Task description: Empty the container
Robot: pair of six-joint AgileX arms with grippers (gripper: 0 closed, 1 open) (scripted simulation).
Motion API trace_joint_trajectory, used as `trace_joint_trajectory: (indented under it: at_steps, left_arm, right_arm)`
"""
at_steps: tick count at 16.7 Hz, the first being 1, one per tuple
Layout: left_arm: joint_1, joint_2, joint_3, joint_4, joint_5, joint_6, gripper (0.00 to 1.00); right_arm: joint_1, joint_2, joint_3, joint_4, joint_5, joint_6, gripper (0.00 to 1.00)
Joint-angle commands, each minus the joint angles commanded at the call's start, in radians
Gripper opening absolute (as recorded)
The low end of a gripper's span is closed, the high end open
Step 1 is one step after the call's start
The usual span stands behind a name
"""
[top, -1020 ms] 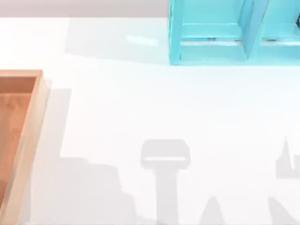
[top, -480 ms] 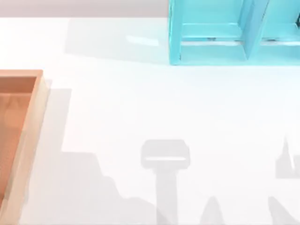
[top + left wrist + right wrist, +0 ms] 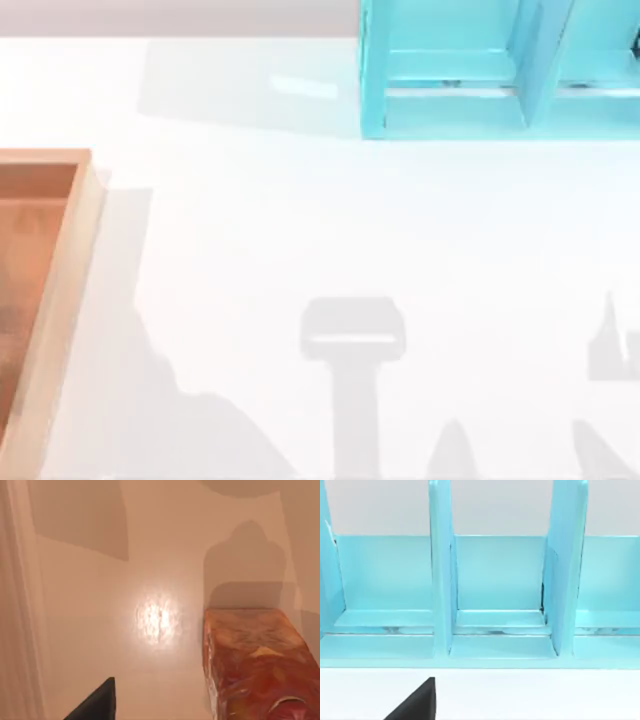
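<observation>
Where the left wrist view looks down into the container (image 3: 100, 605), one dark wedge of the left gripper's finger (image 3: 97, 704) pokes into the corner of the frame; cannot tell how far the fingers are parted or whether they hold anything. Beside that finger, on the box floor, lies a red-orange marbled block (image 3: 250, 665), long and squared, glossy, casting a soft shadow on the orange-brown wood; finger and block are apart. A bright glare spot sits on the floor between them. The right wrist view shows a like dark wedge of the right gripper's finger (image 3: 417, 702), its spread also not readable, facing the turquoise shelf unit (image 3: 495, 595) across a strip of white table (image 3: 545, 695). Against the earlier top views, the large grey arm shadow (image 3: 170, 420) at the table's lower left has changed outline, its upper edge now sloping lower and further left beside the box; the other shadows, box and shelf stay put. Table (image 3: 300, 230) is plain white, glossy, with a pale wall band beyond its far edge. Shelf unit (image 3: 500, 70) stands at the far right, open compartments split by upright dividers. Container (image 3: 80, 260) sits at the left edge, cut off by the frame: thick pale wood rim, orange-brown inside, shallow.
</observation>
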State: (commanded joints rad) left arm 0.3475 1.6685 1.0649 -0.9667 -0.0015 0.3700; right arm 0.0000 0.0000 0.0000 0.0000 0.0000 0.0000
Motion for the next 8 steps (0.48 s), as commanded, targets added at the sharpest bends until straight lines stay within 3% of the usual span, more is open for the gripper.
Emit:
trace_joint_trajectory:
  at_steps: [8]
  left_arm:
    - [0.001,0.044,-0.138,0.181,0.0,0.001,1.0]
  right_arm:
    - [0.0,0.0,0.0,0.0,0.0,0.0,1.0]
